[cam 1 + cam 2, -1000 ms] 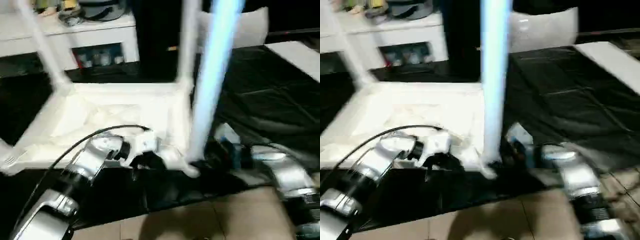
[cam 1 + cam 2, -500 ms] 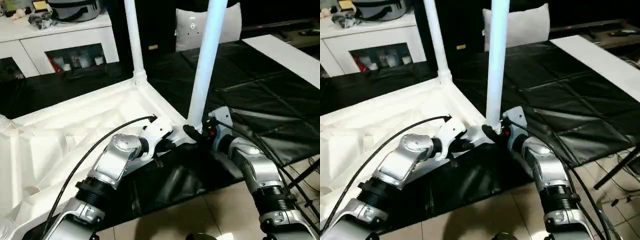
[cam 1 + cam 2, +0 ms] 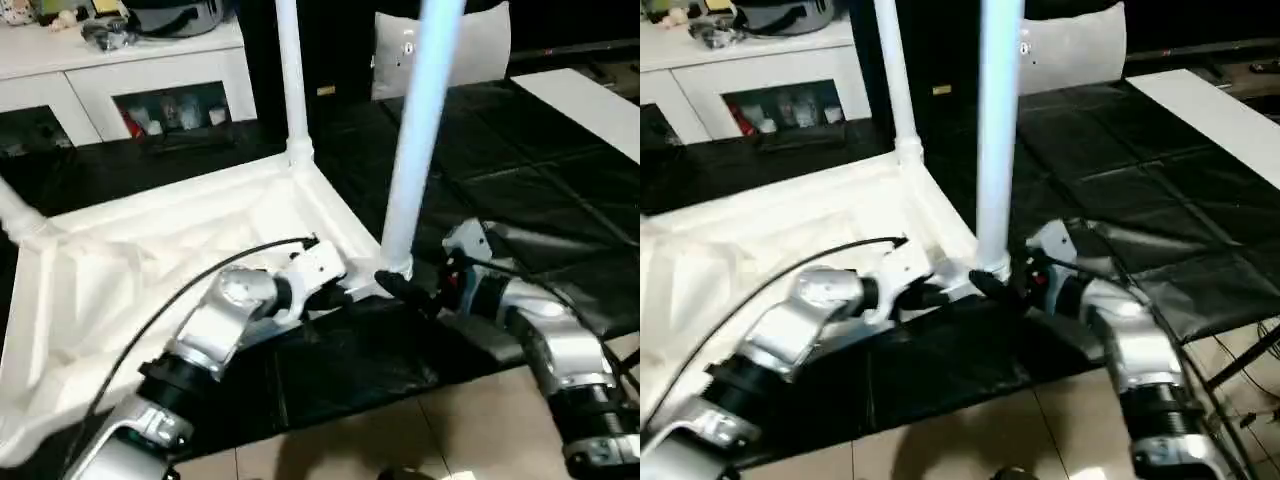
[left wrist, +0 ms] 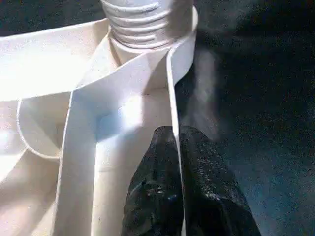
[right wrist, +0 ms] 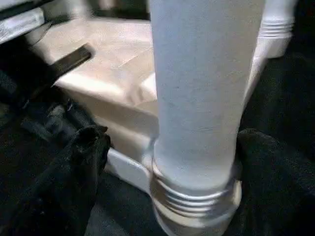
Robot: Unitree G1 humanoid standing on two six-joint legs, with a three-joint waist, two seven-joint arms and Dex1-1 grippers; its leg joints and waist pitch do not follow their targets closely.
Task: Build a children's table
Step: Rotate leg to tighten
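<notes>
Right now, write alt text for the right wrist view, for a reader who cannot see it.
A white table leg stands upright, its ribbed base seated in the corner socket of the upside-down white tabletop. The right gripper's black fingers flank the leg, spread apart from it, over black sheeting.

Open black sheet [image 3: 560, 190] beyond the near upright leg [image 3: 415, 150], with passage toward the upturned table top [image 3: 150, 270] blocked by that leg, the far leg [image 3: 293, 80] and the rim-clamping left pincer [image 4: 178, 147].
</notes>
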